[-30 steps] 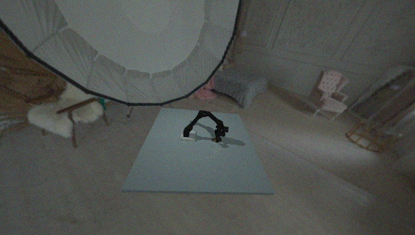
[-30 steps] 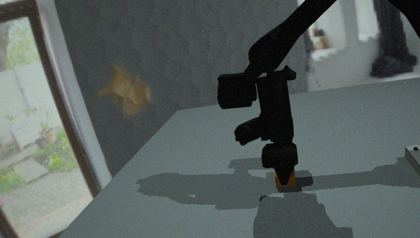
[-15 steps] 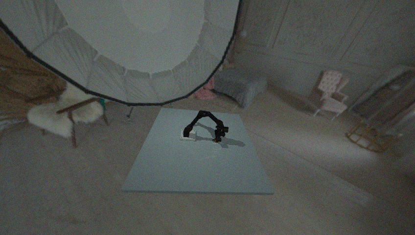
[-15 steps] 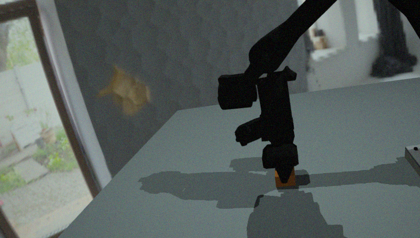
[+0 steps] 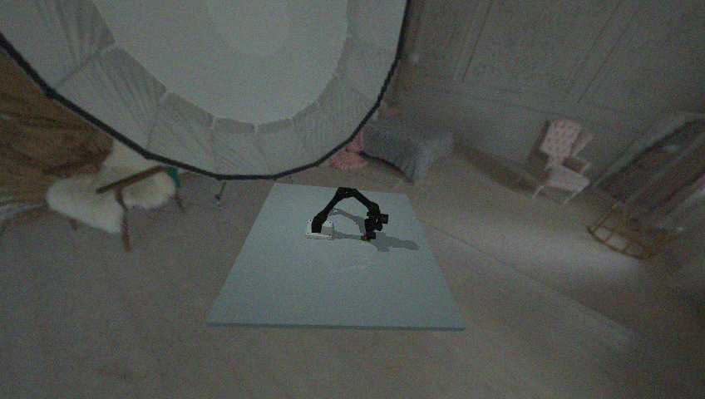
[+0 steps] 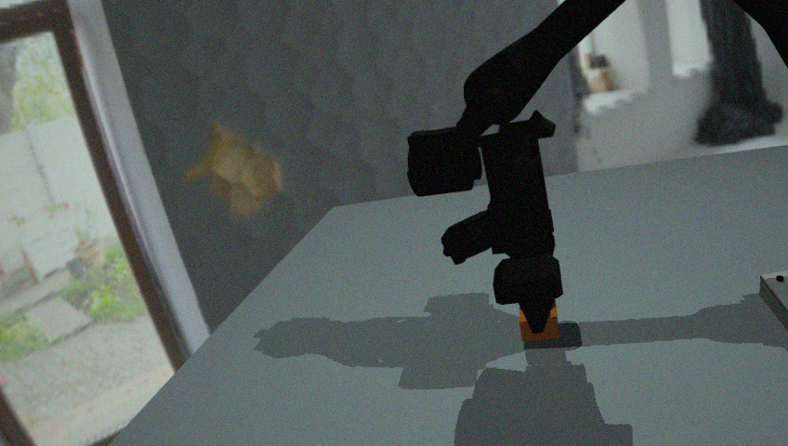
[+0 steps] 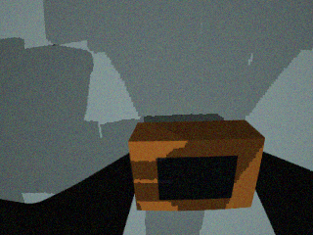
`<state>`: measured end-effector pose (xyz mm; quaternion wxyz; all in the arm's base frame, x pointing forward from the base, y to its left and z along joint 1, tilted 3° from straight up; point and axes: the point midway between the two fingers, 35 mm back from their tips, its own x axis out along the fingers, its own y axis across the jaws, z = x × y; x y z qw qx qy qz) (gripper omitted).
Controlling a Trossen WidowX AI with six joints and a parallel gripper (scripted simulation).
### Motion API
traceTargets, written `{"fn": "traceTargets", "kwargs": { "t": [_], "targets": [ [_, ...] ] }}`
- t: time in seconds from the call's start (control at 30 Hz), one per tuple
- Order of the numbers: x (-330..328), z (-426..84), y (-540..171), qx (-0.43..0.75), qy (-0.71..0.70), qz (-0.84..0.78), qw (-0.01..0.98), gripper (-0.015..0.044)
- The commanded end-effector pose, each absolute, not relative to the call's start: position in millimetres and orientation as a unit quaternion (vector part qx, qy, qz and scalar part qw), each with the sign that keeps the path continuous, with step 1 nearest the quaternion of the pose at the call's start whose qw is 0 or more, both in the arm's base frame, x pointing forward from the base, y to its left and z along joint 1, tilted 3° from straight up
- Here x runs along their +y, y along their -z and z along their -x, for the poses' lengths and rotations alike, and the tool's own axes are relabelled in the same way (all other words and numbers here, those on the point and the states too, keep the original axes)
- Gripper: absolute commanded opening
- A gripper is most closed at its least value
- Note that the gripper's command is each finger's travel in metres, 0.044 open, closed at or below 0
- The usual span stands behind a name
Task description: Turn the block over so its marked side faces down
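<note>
Between black jaws (image 5: 367, 237) (image 6: 537, 330), an orange block (image 5: 365, 238) (image 6: 540, 334) (image 7: 246, 181)

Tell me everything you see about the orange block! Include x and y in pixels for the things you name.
The orange block (image 5: 365, 238) (image 6: 540, 335) (image 7: 196, 131) is a small box with flat sides and straight edges, maybe painted or plastic. A dark rectangle marks its upper side, so it isn't turned over yet. Shadows darken parts of it. It's down at the table (image 5: 321, 301) (image 6: 332, 265) (image 7: 114, 93), squeezed between the end effector's (image 6: 537, 325) (image 7: 196, 171) two black fingers.

Block (image 5: 365, 238) (image 6: 539, 335) (image 7: 245, 185) orange, dark rectangular patch; pincer (image 5: 367, 237) (image 6: 537, 330) (image 7: 194, 160) black; tabletop (image 5: 331, 296) (image 6: 353, 265) (image 7: 110, 93) pale blue-grey.
</note>
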<state>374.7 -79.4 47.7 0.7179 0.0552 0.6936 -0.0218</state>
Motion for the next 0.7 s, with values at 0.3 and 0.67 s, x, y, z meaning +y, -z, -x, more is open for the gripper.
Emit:
{"fn": "traceTargets", "kwargs": {
  "t": [0.3, 0.67],
  "targets": [
    [-81.7, -379.8, -58.6, 0.652, 0.028, -0.054, 0.756, 0.0000],
    [-82.3, -381.4, -54.1, 0.588, 0.033, -0.053, 0.806, 0.0000]
  ]
}}
